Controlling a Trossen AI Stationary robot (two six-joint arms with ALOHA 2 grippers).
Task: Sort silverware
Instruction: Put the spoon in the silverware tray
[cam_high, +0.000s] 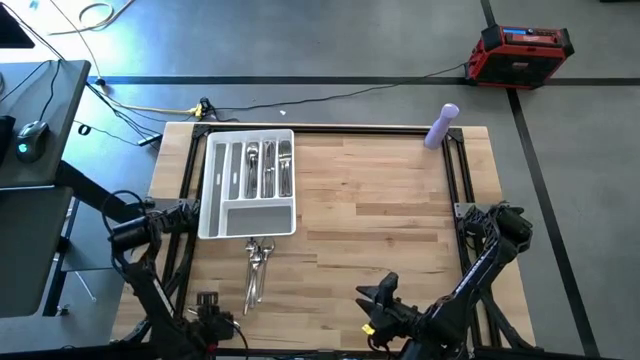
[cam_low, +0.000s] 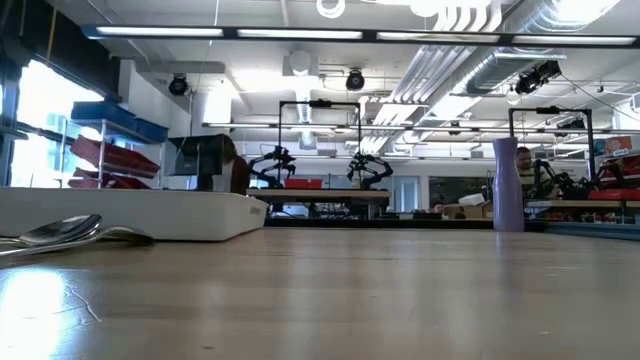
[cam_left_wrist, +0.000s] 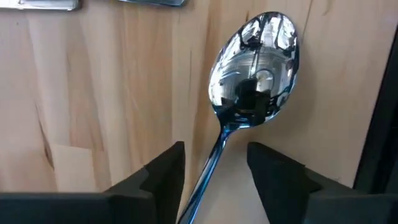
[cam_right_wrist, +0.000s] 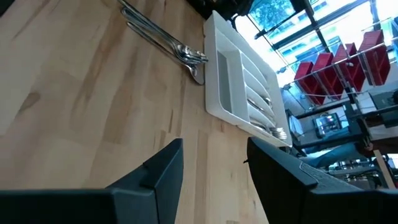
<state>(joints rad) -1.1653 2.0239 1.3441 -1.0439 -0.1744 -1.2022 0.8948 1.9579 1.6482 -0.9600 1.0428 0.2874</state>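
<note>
While spoon (cam_left_wrist: 255, 68) lies near table edge (cam_left_wrist: 373, 124), left pincer (cam_left_wrist: 214, 165) gapes.

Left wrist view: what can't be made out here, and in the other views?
- Left wrist view: spoon handle runs out the bottom edge between the left gripper fingers; contact unclear.
- High view: pieces in the tray slots too small to tell forks from spoons.
- Low view: the tray wall hides its contents.
- High view: loose silverware overlaps; count unclear.
</note>
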